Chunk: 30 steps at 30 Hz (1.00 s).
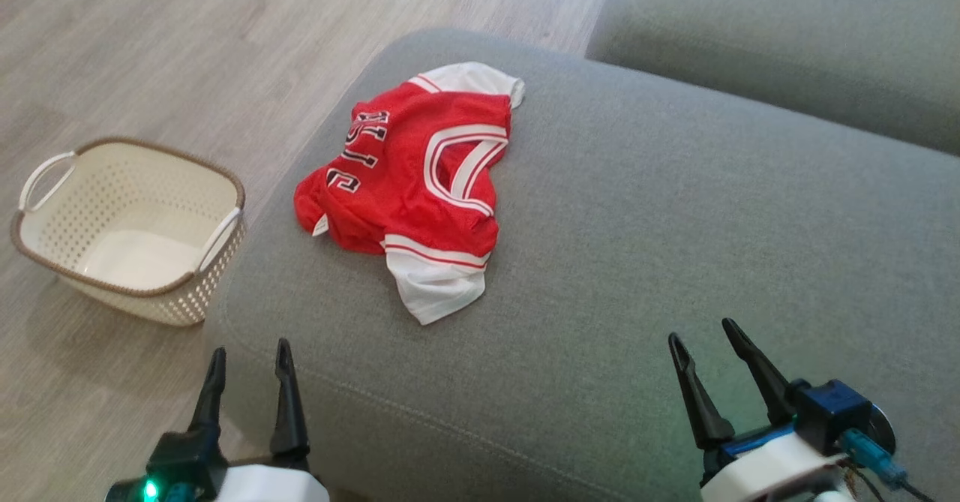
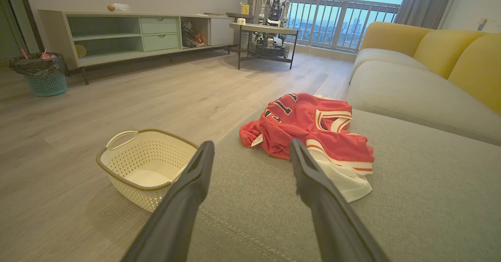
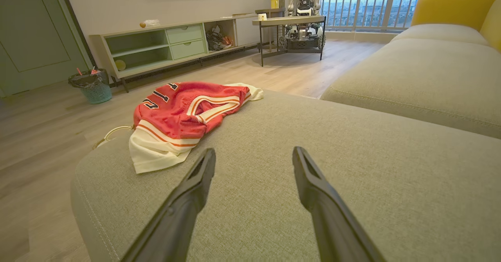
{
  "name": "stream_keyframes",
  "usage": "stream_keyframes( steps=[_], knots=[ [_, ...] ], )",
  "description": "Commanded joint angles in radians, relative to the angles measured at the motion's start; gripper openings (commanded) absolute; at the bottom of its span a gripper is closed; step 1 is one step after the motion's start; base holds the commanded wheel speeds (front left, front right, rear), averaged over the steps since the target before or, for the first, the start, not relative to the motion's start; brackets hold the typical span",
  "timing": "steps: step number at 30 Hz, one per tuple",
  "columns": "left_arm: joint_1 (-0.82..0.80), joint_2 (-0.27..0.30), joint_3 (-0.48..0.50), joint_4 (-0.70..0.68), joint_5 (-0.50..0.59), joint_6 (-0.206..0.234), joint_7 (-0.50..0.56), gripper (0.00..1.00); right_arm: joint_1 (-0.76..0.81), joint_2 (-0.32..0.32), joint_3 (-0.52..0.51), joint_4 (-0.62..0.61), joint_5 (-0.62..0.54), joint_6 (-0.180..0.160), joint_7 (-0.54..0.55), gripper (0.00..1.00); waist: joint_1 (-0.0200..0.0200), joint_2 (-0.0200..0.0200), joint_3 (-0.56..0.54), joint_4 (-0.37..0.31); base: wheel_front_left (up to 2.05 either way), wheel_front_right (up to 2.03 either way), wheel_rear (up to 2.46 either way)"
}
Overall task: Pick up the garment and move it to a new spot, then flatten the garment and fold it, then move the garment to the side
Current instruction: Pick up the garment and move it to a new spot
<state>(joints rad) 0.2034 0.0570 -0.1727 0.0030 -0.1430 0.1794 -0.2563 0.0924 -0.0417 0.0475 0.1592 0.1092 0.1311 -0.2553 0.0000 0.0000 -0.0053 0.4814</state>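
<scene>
Your left gripper (image 1: 250,347) and right gripper (image 1: 701,330) both stand spread wide and empty at the near edge of the grey sofa cushion (image 1: 675,209). The red-and-white jersey (image 1: 405,187) lies crumpled on that cushion, ahead of both and well apart from either. Its long axis runs away from you, white sleeve nearest. It sits ahead-right of the left gripper and far left of the right one, so the left looks nearer. Black, white-edged characters (image 1: 365,142) cross the red cloth, too creased to read. A small white tag (image 1: 321,225) shows no legible text.
</scene>
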Motion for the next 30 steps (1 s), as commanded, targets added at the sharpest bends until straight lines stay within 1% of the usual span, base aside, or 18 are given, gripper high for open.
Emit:
stream_keyframes(
  steps=[1,4,7,10,15,16,20,22,26,30],
  knots=[
    [-0.037,-0.007,0.037,-0.038,-0.002,0.007,-0.006,1.0,-0.045,-0.009,0.022,-0.026,-0.007,0.0,-0.006,1.0,0.0,0.0,0.012,0.006,0.0,0.0,0.0],
    [-0.045,-0.007,0.045,-0.045,-0.011,0.011,-0.006,1.0,-0.052,-0.009,0.019,-0.027,-0.015,0.0,-0.006,1.0,0.0,0.0,0.031,0.007,0.0,0.0,0.0],
    [-0.089,-0.007,0.068,-0.044,-0.008,-0.003,-0.006,1.0,-0.054,-0.009,0.002,-0.031,-0.027,0.0,-0.006,1.0,0.0,0.0,0.054,0.006,0.0,0.0,0.0],
    [-0.172,-0.007,0.097,-0.054,-0.003,-0.019,-0.006,1.0,-0.067,-0.009,-0.008,-0.04,-0.054,0.0,-0.006,1.0,0.0,0.0,0.103,-0.015,0.0,0.0,0.0],
    [-0.375,0.009,0.131,-0.023,0.026,-0.07,-0.006,1.0,-0.104,-0.009,-0.028,-0.054,-0.105,0.0,-0.006,1.0,0.0,0.0,0.195,-0.056,0.0,0.0,0.0],
    [-0.375,0.009,0.131,-0.023,0.026,-0.07,-0.006,1.0,-0.104,-0.009,-0.028,-0.054,-0.105,0.0,-0.006,1.0,0.0,0.0,0.195,-0.056,0.0,0.0,0.0],
    [-0.543,0.037,0.163,0.098,0.007,-0.103,-0.006,1.0,-0.14,-0.009,-0.045,-0.063,-0.13,0.0,-0.006,1.0,0.0,0.0,0.268,-0.097,0.0,0.0,0.0],
    [-0.634,0.052,0.165,0.186,-0.009,-0.128,0.005,1.0,-0.159,-0.009,-0.056,-0.07,-0.145,0.0,-0.006,1.0,0.0,0.0,0.303,-0.113,0.0,0.0,0.0],
    [-0.811,0.066,0.158,0.354,-0.054,-0.181,0.102,1.0,-0.189,-0.009,-0.074,-0.083,-0.173,0.0,-0.006,1.0,0.0,0.0,0.37,-0.14,0.0,0.0,0.0],
    [-0.964,0.084,0.168,0.514,-0.106,-0.225,0.201,1.0,-0.224,-0.012,-0.078,-0.099,-0.19,0.0,-0.006,1.0,0.0,0.0,0.436,-0.167,0.0,0.0,0.0]
  ],
)
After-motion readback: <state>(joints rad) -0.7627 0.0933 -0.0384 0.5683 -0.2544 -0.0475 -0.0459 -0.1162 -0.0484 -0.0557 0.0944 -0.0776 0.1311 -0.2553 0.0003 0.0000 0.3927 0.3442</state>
